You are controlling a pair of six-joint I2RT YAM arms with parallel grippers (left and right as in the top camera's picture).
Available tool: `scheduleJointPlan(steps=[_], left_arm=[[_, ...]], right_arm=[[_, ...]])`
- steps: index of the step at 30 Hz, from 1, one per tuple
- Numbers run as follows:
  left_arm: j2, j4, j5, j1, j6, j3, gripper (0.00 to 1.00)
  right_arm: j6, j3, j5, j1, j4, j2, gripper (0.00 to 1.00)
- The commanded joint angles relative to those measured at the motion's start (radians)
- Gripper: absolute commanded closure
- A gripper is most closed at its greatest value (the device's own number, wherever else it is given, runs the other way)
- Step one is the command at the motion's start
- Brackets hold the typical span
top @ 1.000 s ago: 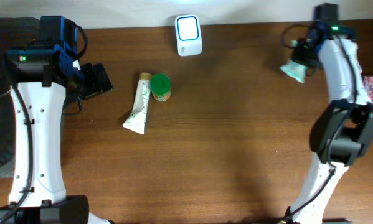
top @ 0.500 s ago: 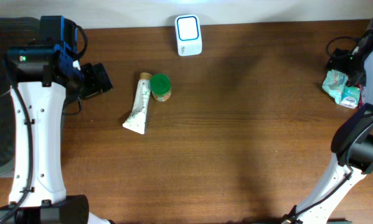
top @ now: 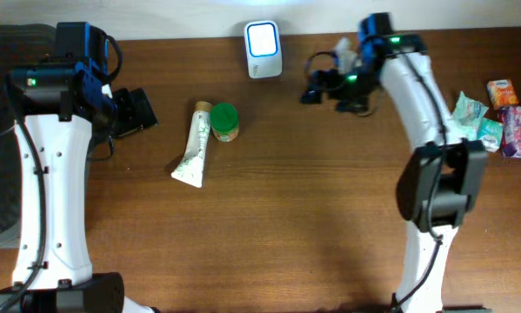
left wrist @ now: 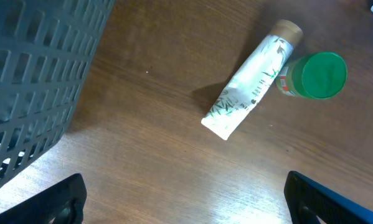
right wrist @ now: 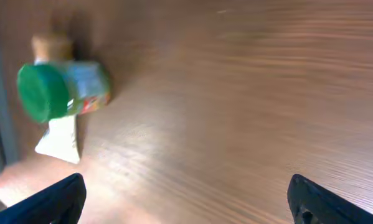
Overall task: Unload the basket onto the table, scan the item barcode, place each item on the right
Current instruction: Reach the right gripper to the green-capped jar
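swinging back from the far right, the right gripper [top: 325, 89] has left the teal packet [top: 470, 117] among the other packets at the right edge and now hangs just right of the scanner [top: 263, 48], fingers spread wide and empty. that item looks finished. likely next are the tube [top: 192, 146] and the green-lidded jar [top: 225, 122], touching each other left of centre. the left gripper [top: 136, 111], also spread and empty, hovers at the far left.

Green-lid jar [right wrist: 58, 90] by white tube [right wrist: 57, 135] (tan cap); hand [right wrist: 186, 202] spread wide.
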Motion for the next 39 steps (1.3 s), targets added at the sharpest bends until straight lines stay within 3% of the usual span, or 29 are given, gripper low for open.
scheduleJointPlan(steps=[1,14,19,22,26,31,39], left_arm=[[-0.018,-0.001,-0.008,0.007,-0.005,0.000,0.01],[-0.018,-0.001,-0.008,0.007,-0.005,0.000,0.01],[-0.018,-0.001,-0.008,0.007,-0.005,0.000,0.01],[-0.018,-0.001,-0.008,0.007,-0.005,0.000,0.01],[-0.018,-0.001,-0.008,0.007,-0.005,0.000,0.01],[-0.018,-0.001,-0.008,0.007,-0.005,0.000,0.01],[-0.018,-0.001,-0.008,0.007,-0.005,0.000,0.01]], right_arm=[[0.002,0.002,-0.013,0.089,0.023,-0.026,0.01],[0.003,0.002,-0.017,0.271,0.097,-0.026,0.01],[0.084,0.002,-0.012,0.298,0.284,-0.026,0.01],[0.087,0.002,0.101,0.336,0.396,-0.026,0.01],[0.087,0.002,0.449,0.422,0.442,-0.015,0.01],[0.097,0.002,0.425,0.449,0.444,-0.013,0.01],[0.435,0.001,0.424,0.456,0.456,0.027,0.01]])
